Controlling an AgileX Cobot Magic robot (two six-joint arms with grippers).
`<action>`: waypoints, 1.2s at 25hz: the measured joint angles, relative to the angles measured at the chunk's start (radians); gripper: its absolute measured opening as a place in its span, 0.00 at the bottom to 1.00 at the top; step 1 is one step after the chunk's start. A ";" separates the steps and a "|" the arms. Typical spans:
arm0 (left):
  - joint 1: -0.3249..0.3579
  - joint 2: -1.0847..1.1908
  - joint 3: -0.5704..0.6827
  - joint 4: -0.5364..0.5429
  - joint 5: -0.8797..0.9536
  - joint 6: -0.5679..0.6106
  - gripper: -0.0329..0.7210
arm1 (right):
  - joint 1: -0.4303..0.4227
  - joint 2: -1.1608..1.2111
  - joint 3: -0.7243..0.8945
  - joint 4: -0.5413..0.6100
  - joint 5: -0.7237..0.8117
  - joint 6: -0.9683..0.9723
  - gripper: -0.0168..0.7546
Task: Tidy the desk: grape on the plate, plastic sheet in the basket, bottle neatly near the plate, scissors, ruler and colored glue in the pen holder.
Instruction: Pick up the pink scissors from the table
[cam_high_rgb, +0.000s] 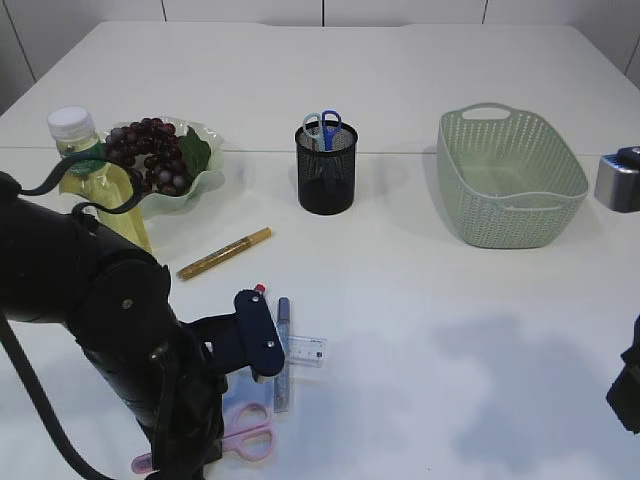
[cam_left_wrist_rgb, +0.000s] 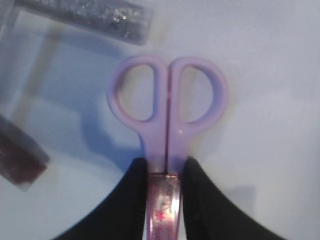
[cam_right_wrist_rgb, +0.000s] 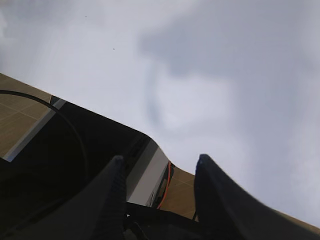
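1. The left gripper (cam_left_wrist_rgb: 162, 187) was clamped on the pink scissors (cam_left_wrist_rgb: 167, 112) at the surface's front-left edge.
2. The right gripper (cam_right_wrist_rgb: 160, 180) hung with jaws apart, holding nothing.

Pink scissors (cam_left_wrist_rgb: 167, 107): smooth plastic handles, soft sheen; blade section between the left gripper (cam_left_wrist_rgb: 164, 192) fingers looks like translucent pink plastic. Fingers (cam_left_wrist_rgb: 127, 200): matt black.

Glitter glue tube (cam_left_wrist_rgb: 95, 15) beyond the scissor handles: clear plastic, sparkling contents. Ruler (cam_high_rgb: 305, 349) just past the gripper: transparent plastic.

Gold glue pen (cam_high_rgb: 224, 253) farther out: metallic-looking gloss.

Pen holder (cam_high_rgb: 326, 170): black wire mesh, matt. Basket (cam_high_rgb: 510, 177): pale green plastic, woven-pattern walls. Plate (cam_high_rgb: 190, 175): glossy, translucent green, wavy rim. Bottle (cam_high_rgb: 95, 170): clear plastic, white cap.

Table (cam_high_rgb: 450, 330): smooth, matt white.
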 joint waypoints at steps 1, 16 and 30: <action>0.000 0.000 0.000 -0.002 0.000 -0.006 0.24 | 0.000 0.000 0.000 0.000 0.000 0.000 0.49; 0.000 0.005 -0.060 -0.047 0.088 -0.126 0.24 | 0.000 0.000 0.000 0.000 0.000 0.000 0.49; 0.000 -0.010 -0.108 -0.050 0.196 -0.151 0.23 | -0.004 0.000 0.000 0.000 0.000 0.000 0.49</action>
